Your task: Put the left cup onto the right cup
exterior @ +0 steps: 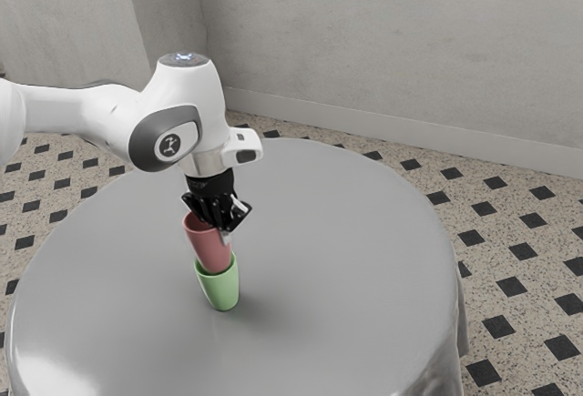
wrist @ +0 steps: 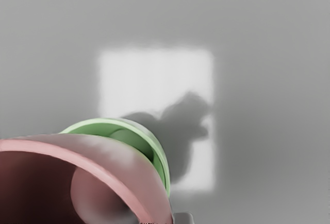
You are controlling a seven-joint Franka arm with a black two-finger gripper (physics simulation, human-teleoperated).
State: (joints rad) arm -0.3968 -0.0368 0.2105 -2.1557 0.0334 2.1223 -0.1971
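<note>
My gripper (exterior: 219, 216) is pinching the rim of the pink cup (exterior: 207, 243), which is leaning with its base sitting inside the green cup (exterior: 219, 285). Both are looking smooth, tapered and thin-walled, standing on the round, faintly glossy grey table (exterior: 364, 259).

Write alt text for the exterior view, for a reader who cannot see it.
A pink cup sits tilted with its base inside a green cup on a round grey table. A white arm reaches in from the exterior view's left, its black gripper at the pink cup's rim. The floor has black diamond tiles.
</note>
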